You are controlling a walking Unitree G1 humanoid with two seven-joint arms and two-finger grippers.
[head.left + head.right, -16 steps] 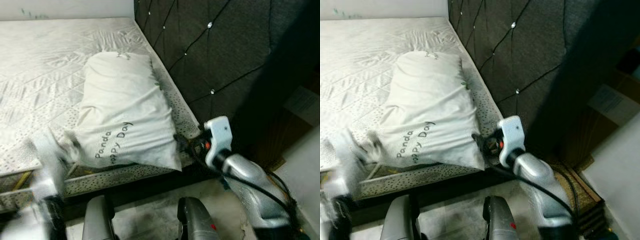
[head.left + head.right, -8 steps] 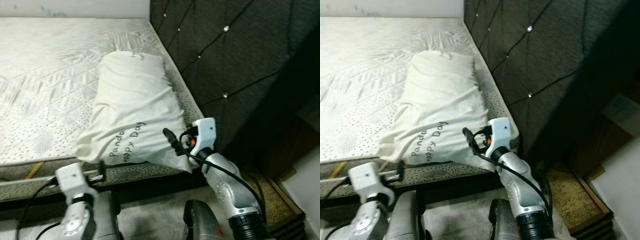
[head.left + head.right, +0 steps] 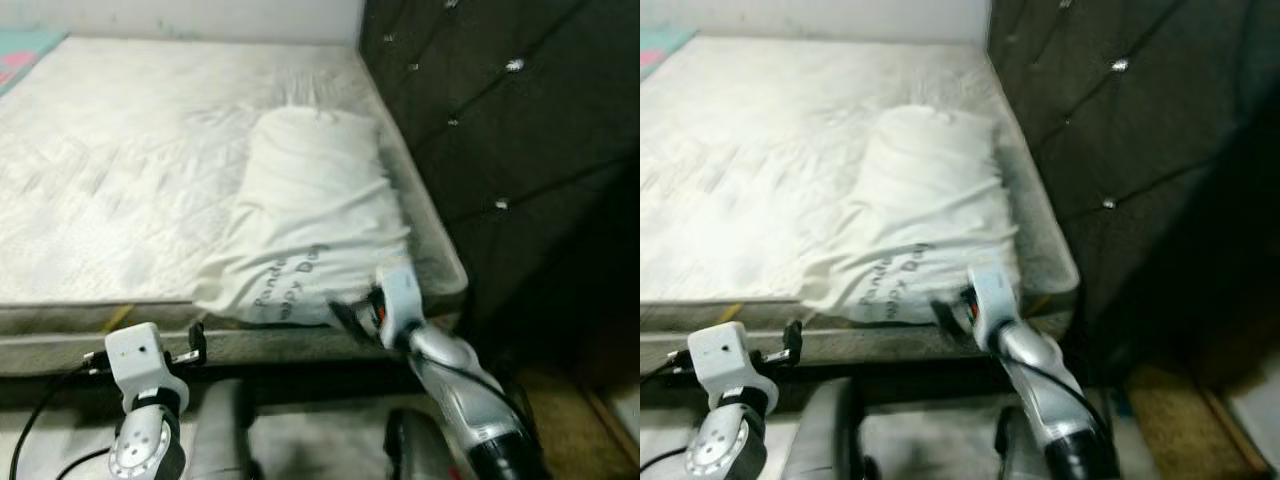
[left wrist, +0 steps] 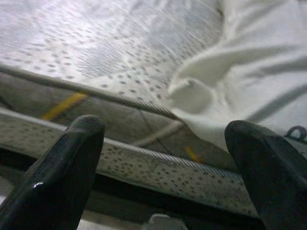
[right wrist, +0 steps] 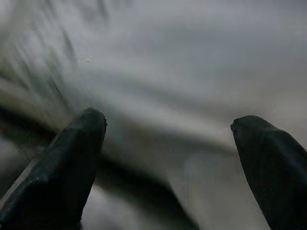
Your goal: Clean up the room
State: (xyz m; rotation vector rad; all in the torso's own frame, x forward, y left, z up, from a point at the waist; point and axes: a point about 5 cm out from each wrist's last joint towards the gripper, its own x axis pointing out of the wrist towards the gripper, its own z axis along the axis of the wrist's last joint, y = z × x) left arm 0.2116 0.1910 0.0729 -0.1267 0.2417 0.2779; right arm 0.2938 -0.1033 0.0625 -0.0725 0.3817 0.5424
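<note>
Pillow lies on mattress by headboard, not yet gripped. My right gripper spread at its near corner; left gripper spread, facing bed edge. Tidying barely begun.

Head stereo pair looks fwd/down, 12 o'clock, over mattress w/ pillow; both eyes share it. L wrist cam close on mattress edge; R wrist cam blurred, v. near fabric.
</note>
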